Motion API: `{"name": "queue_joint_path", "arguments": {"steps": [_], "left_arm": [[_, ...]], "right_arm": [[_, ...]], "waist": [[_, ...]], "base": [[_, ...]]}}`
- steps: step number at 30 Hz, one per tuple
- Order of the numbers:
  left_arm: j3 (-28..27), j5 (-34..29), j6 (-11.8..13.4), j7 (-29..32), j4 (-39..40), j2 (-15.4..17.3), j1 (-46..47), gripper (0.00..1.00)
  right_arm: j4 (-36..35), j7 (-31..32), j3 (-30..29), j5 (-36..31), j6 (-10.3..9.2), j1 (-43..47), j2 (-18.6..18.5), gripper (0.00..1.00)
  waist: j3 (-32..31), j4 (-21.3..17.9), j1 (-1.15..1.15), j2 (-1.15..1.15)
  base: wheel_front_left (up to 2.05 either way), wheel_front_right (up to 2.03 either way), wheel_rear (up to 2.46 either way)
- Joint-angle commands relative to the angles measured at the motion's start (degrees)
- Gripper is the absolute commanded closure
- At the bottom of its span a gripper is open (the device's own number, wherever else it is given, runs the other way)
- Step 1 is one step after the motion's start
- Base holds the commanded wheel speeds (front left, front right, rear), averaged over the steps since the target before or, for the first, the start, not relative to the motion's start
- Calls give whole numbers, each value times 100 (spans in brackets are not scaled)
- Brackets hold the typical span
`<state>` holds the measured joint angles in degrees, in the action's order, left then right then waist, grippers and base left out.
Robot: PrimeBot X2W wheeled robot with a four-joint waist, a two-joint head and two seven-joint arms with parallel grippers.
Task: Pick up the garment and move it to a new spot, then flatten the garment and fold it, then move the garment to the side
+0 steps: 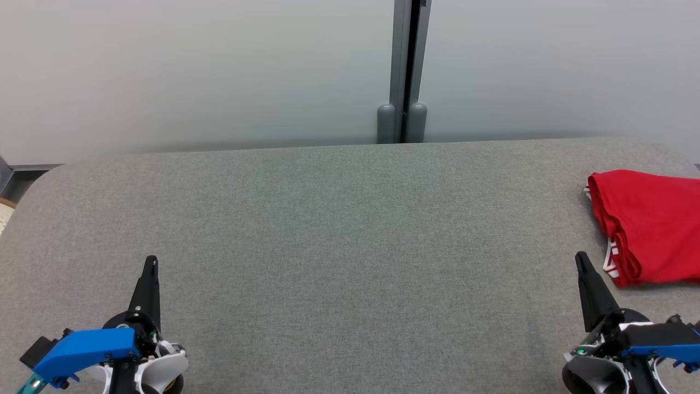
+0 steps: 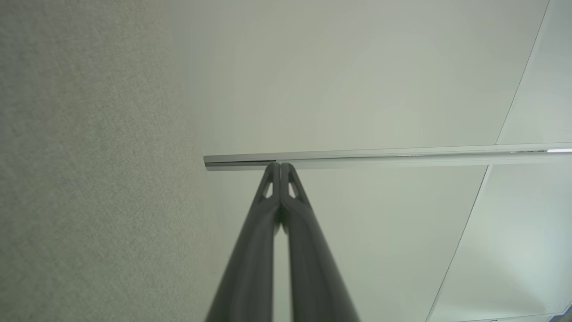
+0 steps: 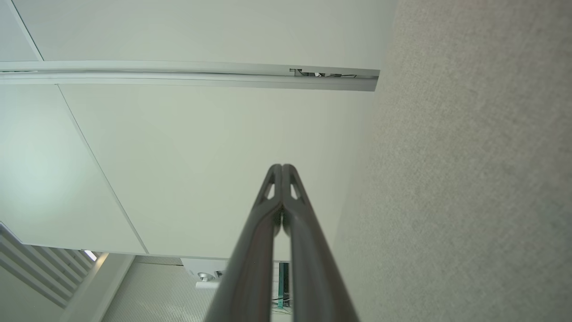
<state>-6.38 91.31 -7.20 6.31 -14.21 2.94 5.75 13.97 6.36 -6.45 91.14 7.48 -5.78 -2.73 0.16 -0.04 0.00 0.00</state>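
Note:
The garment [image 1: 653,227] is red with white trim and lies folded at the right edge of the grey table [image 1: 339,230], partly cut off by the head view's border. My right gripper [image 1: 581,258] is held raised at the lower right, shut and empty, its tip just left of the garment's near corner and apart from it. At the lower left my left gripper [image 1: 151,261] is shut too, with nothing in it, far from the garment. In the wrist views each pair of fingertips [image 2: 280,166] [image 3: 282,167] is pressed together, pointing toward the pale wall.
The grey felt table has rounded far corners. Behind it stands a pale partition wall with a grey vertical post [image 1: 409,71] at centre right. The table's far edge runs across the head view, and its left corner falls off toward the floor [image 1: 6,210].

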Motion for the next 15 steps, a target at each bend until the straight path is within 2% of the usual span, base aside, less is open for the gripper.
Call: {"name": "queue_joint_path", "arguments": {"steps": [1,15], "left_arm": [[-28,85,-51,30,25,-9,83,100],[-33,116,-41,44,27,-12,80,100]], "right_arm": [[11,20,-14,97,3,-76,-26,100],[11,28,-15,134,2,-71,-26,100]], "waist": [[1,2,0,0],[2,4,0,0]], "base": [[0,0,0],[0,0,0]]}}
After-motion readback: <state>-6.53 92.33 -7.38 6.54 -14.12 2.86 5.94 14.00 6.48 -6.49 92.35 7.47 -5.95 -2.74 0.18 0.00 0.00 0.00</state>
